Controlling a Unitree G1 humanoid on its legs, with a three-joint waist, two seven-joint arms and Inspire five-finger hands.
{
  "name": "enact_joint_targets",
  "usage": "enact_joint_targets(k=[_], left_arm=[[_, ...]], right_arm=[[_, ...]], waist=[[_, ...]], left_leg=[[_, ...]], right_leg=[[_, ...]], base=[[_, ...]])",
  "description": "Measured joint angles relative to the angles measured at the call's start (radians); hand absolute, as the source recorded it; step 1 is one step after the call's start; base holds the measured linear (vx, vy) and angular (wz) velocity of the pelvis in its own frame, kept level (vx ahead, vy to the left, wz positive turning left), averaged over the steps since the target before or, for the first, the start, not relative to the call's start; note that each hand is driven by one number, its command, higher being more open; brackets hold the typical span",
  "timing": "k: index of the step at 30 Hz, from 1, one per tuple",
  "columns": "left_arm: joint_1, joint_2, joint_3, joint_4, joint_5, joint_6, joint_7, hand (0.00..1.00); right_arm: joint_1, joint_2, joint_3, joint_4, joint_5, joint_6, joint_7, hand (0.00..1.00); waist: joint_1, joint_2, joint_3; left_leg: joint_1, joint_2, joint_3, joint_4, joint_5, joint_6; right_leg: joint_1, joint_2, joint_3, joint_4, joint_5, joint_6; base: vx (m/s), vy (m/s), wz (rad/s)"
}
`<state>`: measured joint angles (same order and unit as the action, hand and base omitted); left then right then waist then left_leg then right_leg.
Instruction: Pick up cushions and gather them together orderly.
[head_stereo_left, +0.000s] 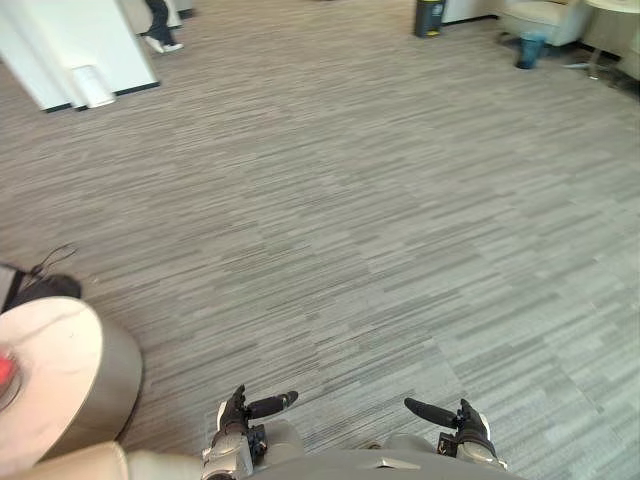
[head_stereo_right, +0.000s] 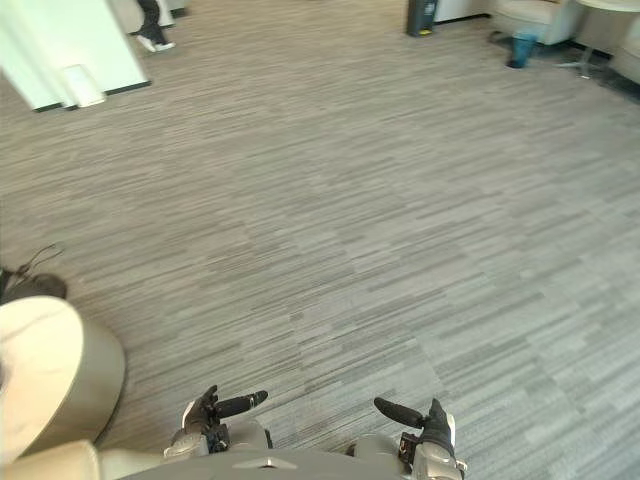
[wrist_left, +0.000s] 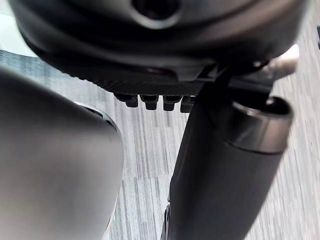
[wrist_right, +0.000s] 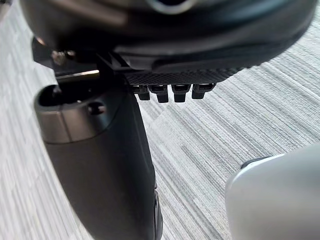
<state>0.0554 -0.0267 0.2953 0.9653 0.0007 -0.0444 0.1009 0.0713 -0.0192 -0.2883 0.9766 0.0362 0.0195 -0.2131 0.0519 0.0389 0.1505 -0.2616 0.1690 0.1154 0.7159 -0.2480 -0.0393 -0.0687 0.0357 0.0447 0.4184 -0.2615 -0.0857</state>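
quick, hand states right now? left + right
Left hand: open, holding nothing.
Right hand: open, holding nothing.

**An open office lounge with carpet and soft seating**

This looks like a shared office or lobby area. Grey striped carpet tile floor (head_stereo_left: 340, 220) runs wide and bare ahead of the left hand (head_stereo_left: 240, 415) and the right hand (head_stereo_left: 465, 425). Far ahead of the left hand stands a broad white column with a black skirting strip (head_stereo_left: 70, 40), and beside it are a person's legs in dark trousers and white shoes (head_stereo_left: 158, 25). Far ahead of the right hand are a tall black waste bin (head_stereo_left: 429, 17), a small blue bin (head_stereo_left: 529, 50), a cream upholstered armchair (head_stereo_left: 545, 18) and a pale round table on thin metal legs (head_stereo_left: 612, 8). Just outward of the left hand sits a round beige drum-shaped table (head_stereo_left: 100, 380).
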Motion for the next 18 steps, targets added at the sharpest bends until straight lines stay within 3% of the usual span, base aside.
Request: enact_joint_targets(k=[1, 2, 4, 6, 7, 8, 9, 11, 12, 14, 15, 17, 18], left_arm=[[0.0, -0.004, 0.011, -0.002, -0.002, -0.003, 0.001, 1.0], [0.0, -0.005, 0.012, -0.002, -0.003, -0.004, 0.002, 1.0], [0.002, -0.024, 0.057, -0.001, -0.022, -0.017, 0.003, 1.0], [0.004, -0.025, 0.076, -0.001, -0.035, -0.018, -0.001, 1.0], [0.014, 0.012, 0.076, 0.003, -0.027, -0.015, -0.002, 1.0], [0.015, 0.017, 0.076, 0.003, -0.028, -0.012, 0.0, 1.0], [0.015, 0.025, 0.075, 0.003, -0.027, -0.011, 0.001, 1.0], [0.014, 0.031, 0.065, 0.019, -0.025, -0.008, 0.002, 1.0], [0.012, 0.029, 0.052, 0.028, -0.026, -0.007, 0.003, 1.0], [0.004, 0.028, 0.02, 0.05, -0.027, -0.002, 0.006, 1.0], [0.0, 0.03, 0.0, 0.058, -0.027, 0.003, 0.011, 1.0], [-0.001, 0.032, -0.028, 0.072, -0.028, 0.003, 0.011, 1.0], [-0.005, 0.039, -0.064, 0.085, -0.027, 0.003, 0.012, 1.0]], right_arm=[[0.004, 0.001, 0.001, 0.0, 0.004, 0.0, -0.005, 1.0], [0.005, 0.0, 0.001, 0.0, 0.004, 0.0, -0.005, 1.0], [0.016, -0.006, 0.006, 0.0, 0.004, 0.001, -0.006, 1.0], [0.026, 0.0, 0.012, 0.003, 0.005, 0.001, -0.006, 1.0], [0.052, 0.03, 0.039, 0.0, 0.006, 0.0, -0.006, 1.0], [0.053, 0.036, 0.046, 0.0, 0.005, 0.0, -0.005, 1.0], [0.054, 0.041, 0.051, 0.0, 0.003, 0.001, 0.002, 1.0], [0.053, 0.039, 0.044, 0.0, 0.002, 0.0, 0.012, 1.0], [0.051, 0.031, 0.033, -0.001, 0.002, -0.001, 0.017, 1.0], [0.035, 0.019, 0.023, -0.001, -0.003, -0.001, 0.018, 1.0], [0.03, 0.013, 0.015, -0.002, -0.012, -0.003, 0.018, 1.0], [0.02, 0.007, 0.01, -0.001, -0.018, -0.005, 0.018, 1.0], [0.003, 0.008, -0.005, -0.001, -0.018, -0.008, 0.018, 1.0]], waist=[[0.008, -0.003, 0.002], [0.009, -0.003, 0.002], [0.033, 0.003, -0.003], [0.048, -0.003, -0.022], [0.046, -0.069, -0.06], [0.049, -0.082, -0.066], [0.051, -0.098, -0.073], [0.049, -0.098, -0.072], [0.046, -0.084, -0.065], [0.045, -0.062, -0.058], [0.043, -0.048, -0.051], [0.035, -0.035, -0.051], [0.021, -0.031, -0.049]], left_leg=[[-0.026, -0.068, -0.089, -0.129, 0.004, -0.007], [-0.028, -0.074, -0.101, -0.141, 0.005, -0.008], [-0.038, -0.104, -0.179, -0.274, 0.023, -0.028], [-0.03, -0.11, -0.175, -0.226, 0.067, -0.023], [0.0, -0.128, -0.088, -0.212, 0.008, -0.007], [0.012, -0.128, -0.065, -0.212, 0.001, 0.004], [0.042, -0.131, -0.026, -0.214, -0.018, 0.019], [0.12, -0.133, 0.016, -0.233, -0.044, 0.048], [0.176, -0.132, 0.016, -0.262, -0.058, 0.058], [0.274, -0.108, 0.051, -0.336, -0.069, 0.054], [0.335, -0.09, 0.074, -0.388, -0.068, 0.051], [0.388, -0.065, 0.1, -0.435, -0.066, 0.049], [0.421, -0.045, 0.112, -0.471, -0.064, 0.045]], right_leg=[[0.003, 0.003, 0.055, 0.001, -0.014, 0.002], [0.003, 0.004, 0.062, 0.002, -0.016, 0.003], [0.006, 0.036, 0.168, 0.03, -0.063, 0.027], [0.01, 0.048, 0.233, 0.059, -0.102, 0.048], [0.01, 0.01, 0.28, 0.105, -0.137, 0.1], [-0.002, 0.001, 0.277, 0.131, -0.143, 0.116], [-0.025, -0.021, 0.245, 0.193, -0.143, 0.152], [-0.07, -0.075, 0.108, 0.326, -0.107, 0.226], [-0.097, -0.112, -0.002, 0.413, -0.106, 0.224], [-0.14, -0.152, -0.141, 0.468, -0.133, 0.174], [-0.158, -0.164, -0.202, 0.439, -0.142, 0.158], [-0.193, -0.171, -0.256, 0.362, -0.139, 0.155], [-0.247, -0.164, -0.266, 0.264, -0.109, 0.143]], base=[[0.31, 0.171, -1.01], [0.35, 0.227, -1.06], [0.31, 0.222, -1.3], [0.46, 0.291, -1.36], [0.47, 0.206, -1.21], [0.47, 0.16, -1.25], [0.43, 0.152, -0.9], [0.41, 0.123, -0.85], [0.31, 0.053, -0.61], [0.36, 0.025, -0.64], [0.43, -0.027, -0.55], [0.44, -0.11, -0.47], [0.44, -0.171, -0.4]])
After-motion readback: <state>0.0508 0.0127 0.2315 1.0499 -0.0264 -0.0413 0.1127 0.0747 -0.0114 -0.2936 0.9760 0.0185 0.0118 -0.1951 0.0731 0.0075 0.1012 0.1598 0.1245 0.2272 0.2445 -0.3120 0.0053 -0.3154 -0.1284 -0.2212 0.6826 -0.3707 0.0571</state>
